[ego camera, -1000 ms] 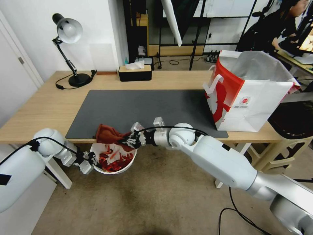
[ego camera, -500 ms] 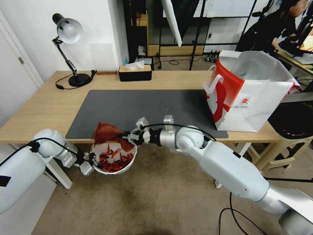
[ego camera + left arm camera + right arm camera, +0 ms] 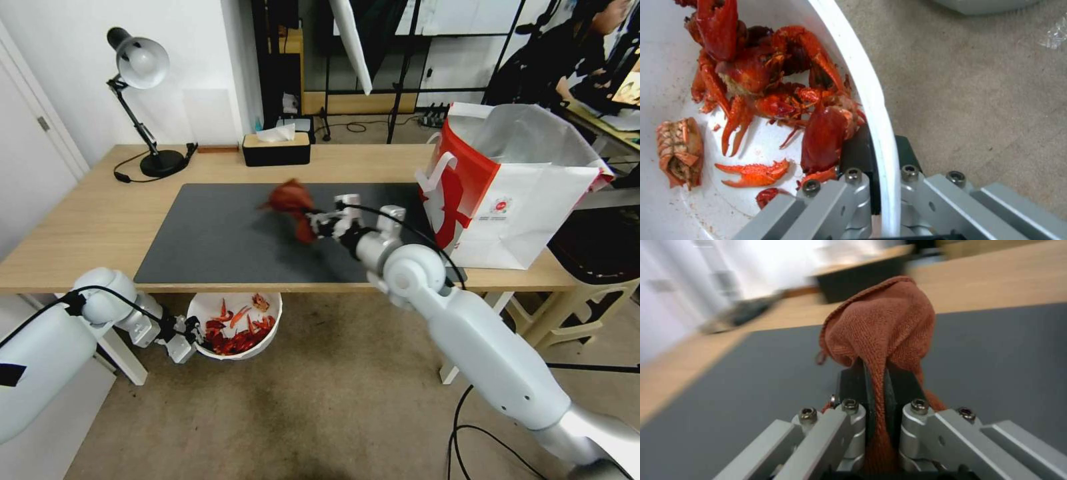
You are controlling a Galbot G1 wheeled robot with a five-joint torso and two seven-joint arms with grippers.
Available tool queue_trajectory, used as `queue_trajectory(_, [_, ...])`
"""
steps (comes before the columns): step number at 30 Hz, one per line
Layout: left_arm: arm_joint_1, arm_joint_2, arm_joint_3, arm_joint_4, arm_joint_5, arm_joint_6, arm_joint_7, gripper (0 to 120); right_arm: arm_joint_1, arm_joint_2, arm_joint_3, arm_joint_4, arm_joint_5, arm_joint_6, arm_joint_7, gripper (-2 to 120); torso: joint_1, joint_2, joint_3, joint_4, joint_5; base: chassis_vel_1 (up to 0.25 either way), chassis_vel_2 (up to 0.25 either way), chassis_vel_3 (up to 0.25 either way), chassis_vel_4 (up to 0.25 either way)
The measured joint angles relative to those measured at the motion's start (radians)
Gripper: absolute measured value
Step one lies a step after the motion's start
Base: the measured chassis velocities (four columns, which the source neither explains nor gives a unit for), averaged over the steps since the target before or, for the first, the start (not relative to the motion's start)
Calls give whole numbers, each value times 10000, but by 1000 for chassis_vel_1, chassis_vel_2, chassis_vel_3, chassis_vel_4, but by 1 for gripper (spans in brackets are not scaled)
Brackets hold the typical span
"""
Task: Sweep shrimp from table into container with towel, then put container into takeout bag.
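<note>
Now right gripper (image 3: 312, 224) clamps red-brown fuzzy towel (image 3: 291, 200) above dark grey mat (image 3: 220, 230); left gripper (image 3: 195, 331) pinches rim of round white plastic container (image 3: 261, 341) holding red-orange shrimp (image 3: 233, 332) below mat edge.

fuzzy cloth towel (image 3: 882, 326), smooth plastic container (image 3: 871, 100)

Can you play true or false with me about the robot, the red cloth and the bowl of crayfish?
1. The right gripper is pinching the towel. True.
2. The towel lies flat on the mat. False: it is held up above the dark grey mat.
3. The left gripper clamps the container's rim. True.
4. The container sits on the table. False: it is held below the table's front edge.
5. The shrimp are in the takeout bag. False: they are in the container; the takeout bag stands on the table.
</note>
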Motion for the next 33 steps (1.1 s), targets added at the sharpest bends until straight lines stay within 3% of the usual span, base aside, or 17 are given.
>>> queue_trajectory(4, [8, 6, 3, -37, 6, -2, 1, 0, -411, -258, 500, 372, 90, -294, 961, 2, 0, 0, 0, -2, 1, 0, 0, 0, 0])
queue_trajectory(16, [-151, 11, 220, -30, -19, -34, 3, 0, -1480, -440, 1293, 617, 254, -491, 1054, 4, 0, 0, 0, 0, 0, 0, 0, 0, 0])
queue_trajectory(19, [-181, 21, 268, -30, -31, -34, 3, 0, -1609, -408, 1375, 617, 296, -433, 1023, 19, 0, 0, 0, 1, 0, 0, 0, 0, 0])
queue_trajectory(21, [-185, 26, 284, -30, -32, -34, 3, 0, -1650, -402, 1405, 624, 305, -423, 1008, 22, 0, 1, 0, 0, 1, 0, 0, 0, 0])
queue_trajectory(25, [-182, 40, 329, -80, -36, -19, 5, 0, -1795, -423, 1503, 734, 310, -506, 1113, 41, 0, 0, 0, 0, 0, 0, 0, 0, 0])
queue_trajectory(33, [-48, 41, 264, -113, -33, -14, 5, 0, -2015, -557, 1687, 926, 312, -526, 967, 67, 1, 0, 0, 1, 0, 0, 0, 0, 0])
